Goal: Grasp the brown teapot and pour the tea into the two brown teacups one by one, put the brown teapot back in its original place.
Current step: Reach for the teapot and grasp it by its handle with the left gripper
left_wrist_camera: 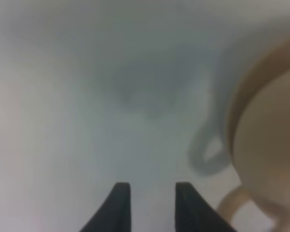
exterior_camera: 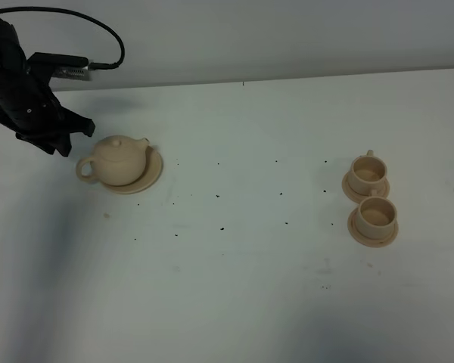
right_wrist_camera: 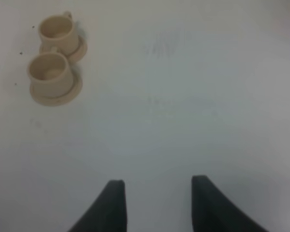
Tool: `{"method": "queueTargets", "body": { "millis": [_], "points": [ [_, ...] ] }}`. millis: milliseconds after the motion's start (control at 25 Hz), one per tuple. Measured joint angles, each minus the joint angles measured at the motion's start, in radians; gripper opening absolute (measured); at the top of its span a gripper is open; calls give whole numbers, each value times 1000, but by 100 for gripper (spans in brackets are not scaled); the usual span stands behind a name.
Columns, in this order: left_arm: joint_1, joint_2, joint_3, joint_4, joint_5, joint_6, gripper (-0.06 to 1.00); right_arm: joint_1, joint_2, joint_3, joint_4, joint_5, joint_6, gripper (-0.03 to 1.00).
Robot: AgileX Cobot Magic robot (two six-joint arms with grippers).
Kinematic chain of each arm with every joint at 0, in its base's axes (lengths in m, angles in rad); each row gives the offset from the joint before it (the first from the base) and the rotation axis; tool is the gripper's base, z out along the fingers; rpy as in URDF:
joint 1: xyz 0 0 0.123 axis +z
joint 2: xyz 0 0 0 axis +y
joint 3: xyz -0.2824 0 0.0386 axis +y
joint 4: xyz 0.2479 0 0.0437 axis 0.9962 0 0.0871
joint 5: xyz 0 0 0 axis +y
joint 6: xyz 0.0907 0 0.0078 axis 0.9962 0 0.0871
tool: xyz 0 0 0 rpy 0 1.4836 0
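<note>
The brown teapot (exterior_camera: 117,160) sits upright on its wide tan saucer (exterior_camera: 153,175) at the left of the table, loop handle pointing left, spout to the right. My left gripper (exterior_camera: 59,142) hovers just left of and behind the handle, clear of it. In the left wrist view the left gripper (left_wrist_camera: 152,191) is open with only bare table between its fingers, and the blurred teapot (left_wrist_camera: 270,140) lies off to one side. The two brown teacups (exterior_camera: 367,172) (exterior_camera: 376,215) stand on small saucers at the right. My right gripper (right_wrist_camera: 157,186) is open and empty, with the teacups (right_wrist_camera: 58,30) (right_wrist_camera: 49,71) far from it.
The white table (exterior_camera: 242,265) carries several small dark specks between the teapot and the cups. Its back edge meets a pale wall (exterior_camera: 287,38). A black cable (exterior_camera: 113,34) loops above the left arm. The right arm is out of the exterior high view.
</note>
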State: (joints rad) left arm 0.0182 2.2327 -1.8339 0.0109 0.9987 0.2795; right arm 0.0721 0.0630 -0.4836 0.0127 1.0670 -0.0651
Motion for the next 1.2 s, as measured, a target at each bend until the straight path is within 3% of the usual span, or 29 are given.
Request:
{"method": "queueTargets", "body": {
  "millis": [120,240,400,520,720,1040,1200],
  "points": [
    [2,-35,0,-55,42,152,25,0,0,0,0,0,0,33],
    [1,-66,0,-139,138,365,25,0,0,0,0,0,0,33],
    [-10,-88,0,-232,195,514,25,0,0,0,0,0,0,33],
    [-20,-92,0,-219,196,535,25,0,0,0,0,0,0,33],
    [-34,-92,0,-84,196,525,25,0,0,0,0,0,0,33],
    [-92,-92,0,-27,196,472,25,0,0,0,0,0,0,33],
    [-107,-92,0,-5,196,393,25,0,0,0,0,0,0,33]
  ]
}}
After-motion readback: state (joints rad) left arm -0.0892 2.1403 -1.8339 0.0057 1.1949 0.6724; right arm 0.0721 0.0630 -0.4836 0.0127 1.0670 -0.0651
